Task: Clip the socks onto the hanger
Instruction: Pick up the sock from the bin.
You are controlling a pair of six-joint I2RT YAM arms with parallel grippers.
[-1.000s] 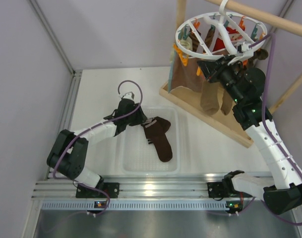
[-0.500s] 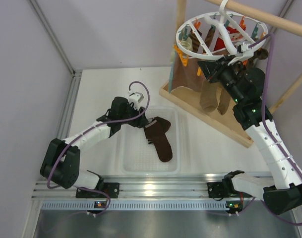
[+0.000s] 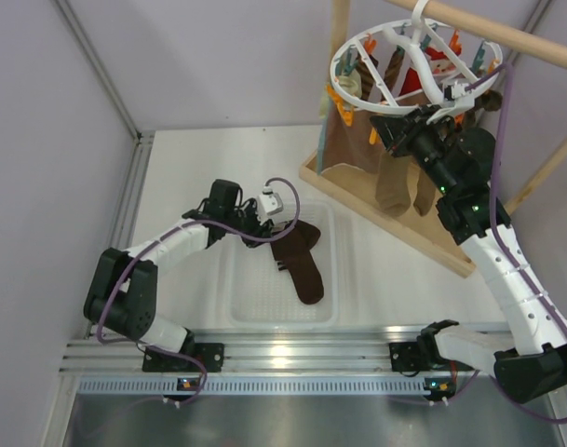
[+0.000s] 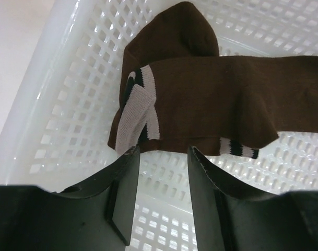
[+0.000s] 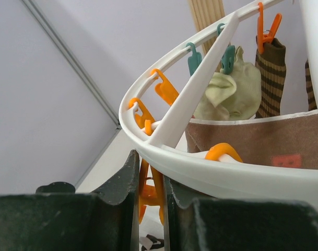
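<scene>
Two dark brown socks (image 3: 300, 255) with pale stripes lie crossed in a white mesh basket (image 3: 255, 298). In the left wrist view the socks (image 4: 211, 99) lie just ahead of my fingertips. My left gripper (image 3: 268, 226) (image 4: 164, 151) is open and empty, low in the basket at the socks' cuff end. The white ring hanger (image 3: 409, 65) hangs from a wooden rod, with orange and teal pegs. My right gripper (image 3: 385, 128) (image 5: 150, 180) is under the ring's rim (image 5: 200, 172), shut on an orange peg (image 5: 148, 191).
A wooden stand (image 3: 395, 219) with a plank base and an upright post stands at the back right. Tan, red, striped and pale green socks (image 5: 229, 94) hang from the ring. Grey walls close the left and back. A metal rail (image 3: 283, 358) runs along the near edge.
My left wrist has turned almost in place, and its gripper now sits at the socks' cuff end. The right arm and the hanger have stayed still.
</scene>
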